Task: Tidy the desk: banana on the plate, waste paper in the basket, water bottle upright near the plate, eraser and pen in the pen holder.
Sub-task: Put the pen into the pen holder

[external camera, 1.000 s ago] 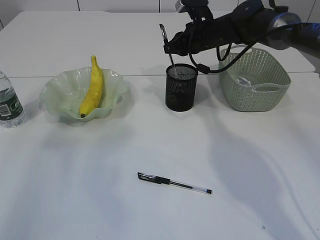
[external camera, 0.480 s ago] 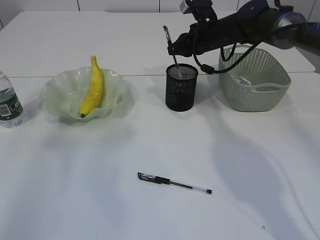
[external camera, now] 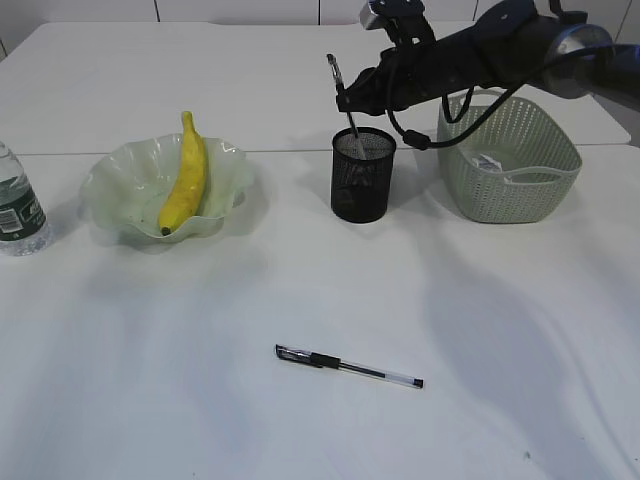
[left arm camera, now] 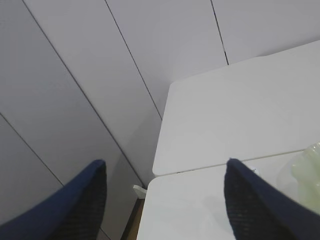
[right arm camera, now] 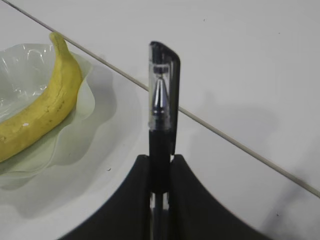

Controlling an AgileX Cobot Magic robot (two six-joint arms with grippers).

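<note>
My right gripper is shut on a black pen. It holds the pen nearly upright above the black mesh pen holder, and the pen's lower end dips inside the holder. A second pen lies flat on the table in front. The banana rests on the pale green plate. At the left edge the water bottle stands upright. White paper lies in the basket. The eraser is out of view. My left gripper is open and holds nothing.
The basket stands just right of the pen holder, under my right arm. A seam between two tabletops runs behind the plate and holder. In the left wrist view the table's corner and a grey wall show, with a plate edge at the right.
My right gripper moved a little to the right with the pen, whose lower end went down into the holder. Over the last half second it has hardly moved.
</note>
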